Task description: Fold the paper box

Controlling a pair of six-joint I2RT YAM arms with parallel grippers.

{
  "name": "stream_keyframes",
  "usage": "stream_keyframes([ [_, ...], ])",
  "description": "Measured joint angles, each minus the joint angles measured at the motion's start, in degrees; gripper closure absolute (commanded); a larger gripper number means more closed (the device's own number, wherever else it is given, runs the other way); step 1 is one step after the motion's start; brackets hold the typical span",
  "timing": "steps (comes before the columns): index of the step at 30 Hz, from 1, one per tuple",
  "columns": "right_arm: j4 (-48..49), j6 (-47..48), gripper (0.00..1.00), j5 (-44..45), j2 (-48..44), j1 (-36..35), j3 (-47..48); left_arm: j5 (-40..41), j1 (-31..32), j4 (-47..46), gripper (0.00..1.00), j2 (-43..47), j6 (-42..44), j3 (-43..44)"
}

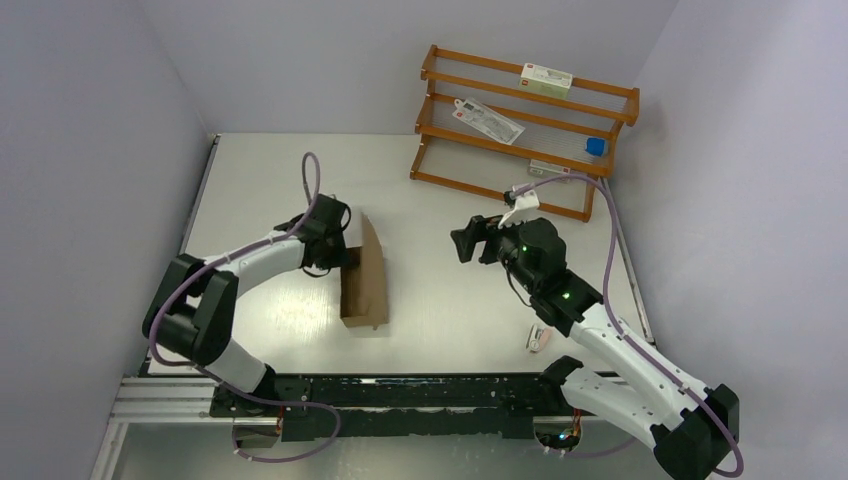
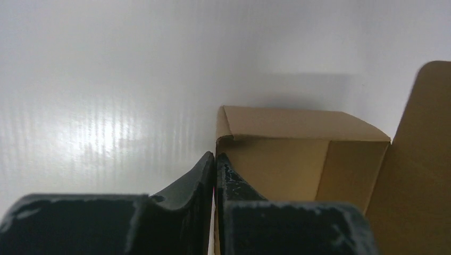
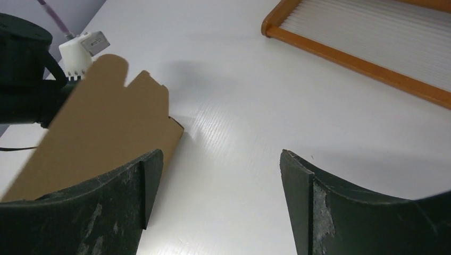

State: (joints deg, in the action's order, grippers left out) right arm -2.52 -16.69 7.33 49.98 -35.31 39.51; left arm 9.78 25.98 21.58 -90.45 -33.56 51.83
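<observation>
The paper box [image 1: 365,282] is plain brown cardboard, partly set up, lying left of the table's middle with its lid flap raised. My left gripper [image 1: 350,252] is at its far left wall. In the left wrist view the fingertips [image 2: 215,158] are pressed together on the box's left wall edge, with the open box inside [image 2: 298,159] to the right. My right gripper [image 1: 464,243] is open and empty, hovering to the right of the box and apart from it. In the right wrist view [image 3: 218,159] the box's raised flap [image 3: 106,127] stands at left, beyond the left finger.
A wooden rack [image 1: 432,125] stands at the back right, holding a small printed carton [image 1: 546,78], a flat packet [image 1: 490,120] and a blue item [image 1: 596,146]. A small white-pink object [image 1: 538,337] lies by the right arm. The rack's edge shows in the right wrist view [image 3: 345,58].
</observation>
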Motion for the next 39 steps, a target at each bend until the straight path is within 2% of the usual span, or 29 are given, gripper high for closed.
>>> stream_keyframes([
  [10, 0.6, 0.5, 0.16, -4.1, 1.0, 0.0, -1.4, -6.1, -0.1, -11.7, 0.79, 5.5, -17.8, -10.3],
  [17, 0.1, 0.9, 0.16, -9.8, 5.2, -0.1, 0.3, -7.5, 0.1, -14.7, 0.54, 7.7, -22.7, -12.7],
  [20, -1.7, 1.1, 0.16, -11.6, 7.6, -1.0, 3.5, -7.4, 0.1, -14.0, 0.43, 10.4, -21.9, -12.7],
  [26, -5.7, 2.3, 0.17, -11.9, 12.9, -5.9, 10.4, -5.7, 0.1, -10.4, 0.31, 18.3, -17.1, -12.6],
  [32, -12.7, 3.1, 0.21, -7.0, 21.0, -12.7, 19.3, -3.3, 0.1, -3.3, 0.15, 23.4, -9.9, -10.1],
  [39, -21.2, 3.7, 0.32, -0.1, 28.9, -16.2, 25.7, 0.6, -0.2, 4.6, 0.11, 28.9, 2.3, -0.2],
])
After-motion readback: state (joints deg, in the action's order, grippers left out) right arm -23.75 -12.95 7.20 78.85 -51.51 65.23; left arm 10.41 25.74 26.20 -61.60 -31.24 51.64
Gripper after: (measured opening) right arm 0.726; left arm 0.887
